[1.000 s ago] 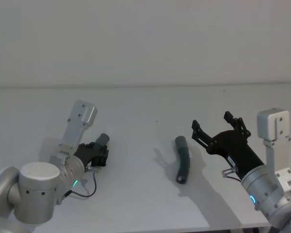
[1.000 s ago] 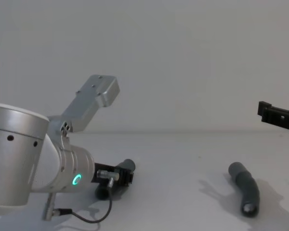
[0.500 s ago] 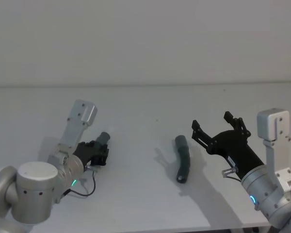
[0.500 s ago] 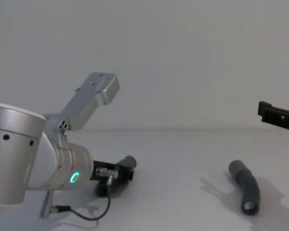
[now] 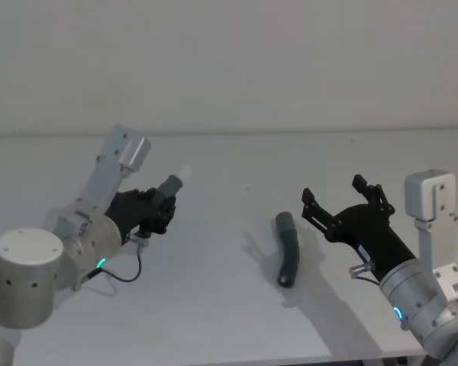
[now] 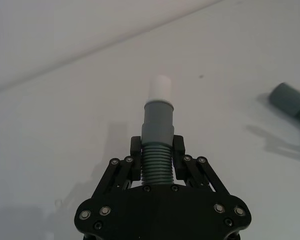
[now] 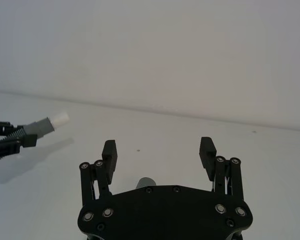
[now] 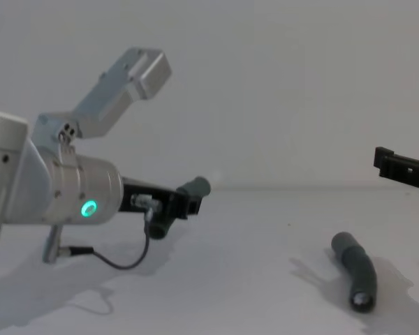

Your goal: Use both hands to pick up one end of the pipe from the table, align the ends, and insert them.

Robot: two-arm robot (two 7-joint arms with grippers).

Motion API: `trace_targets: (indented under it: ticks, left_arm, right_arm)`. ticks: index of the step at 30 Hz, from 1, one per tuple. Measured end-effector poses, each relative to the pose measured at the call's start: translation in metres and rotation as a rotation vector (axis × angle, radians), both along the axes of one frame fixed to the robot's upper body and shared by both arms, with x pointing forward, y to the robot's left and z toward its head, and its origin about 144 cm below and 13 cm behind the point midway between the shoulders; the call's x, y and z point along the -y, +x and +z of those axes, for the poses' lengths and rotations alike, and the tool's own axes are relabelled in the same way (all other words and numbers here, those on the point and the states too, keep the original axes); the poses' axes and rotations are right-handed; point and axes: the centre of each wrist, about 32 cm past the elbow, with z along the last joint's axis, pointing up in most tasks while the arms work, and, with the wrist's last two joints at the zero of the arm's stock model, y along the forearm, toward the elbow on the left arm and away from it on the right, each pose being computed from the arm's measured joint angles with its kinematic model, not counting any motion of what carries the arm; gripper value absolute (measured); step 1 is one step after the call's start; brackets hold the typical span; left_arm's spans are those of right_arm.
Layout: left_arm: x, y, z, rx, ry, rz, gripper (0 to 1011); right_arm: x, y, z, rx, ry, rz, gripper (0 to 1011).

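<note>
Pick-up step half done, by my reading: left gripper is clamping shut on the plug piece and holding it off the table, white tip pointing up and away from the robot; right gripper is hovering wide open and empty, just to the right of the cuff piece, not touching it; cuff piece is lying flat on the table, slightly bent, one end toward the robot. Next move, as I judge it: right gripper is needing to come down over the cuff piece, straddle its middle and close, then lift it; after that the open cuff has to be turned to face the white tip so both are lining up on one axis before pushing in; the bend in each piece is likely making that alignment fiddly. View differences: left wrist view is showing the fingers pinching the ribbed part, smooth collar and white tip sticking out ahead; head view is not giving that detail. Chest view is showing the plug piece clear of the table, and a pale spot at the cuff piece's near end, probably the opening. Right wrist view is showing jaws spread wide with a grey end peeking up between them.
</note>
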Motion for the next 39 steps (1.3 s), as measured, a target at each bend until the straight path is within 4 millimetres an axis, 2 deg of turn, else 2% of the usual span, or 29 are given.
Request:
trace_targets:
  ticks: [21,39]
  left_arm:
    - [-0.029,0.014,0.041,0.009,0.082,-0.325,327]
    - [-0.053,0.035,0.066,-0.15,0.221,-0.635,327]
  right_arm:
    - [0.0,0.0,0.0,0.0,0.0,0.0,1002]
    - [0.0,0.0,0.0,0.0,0.0,0.0,1002]
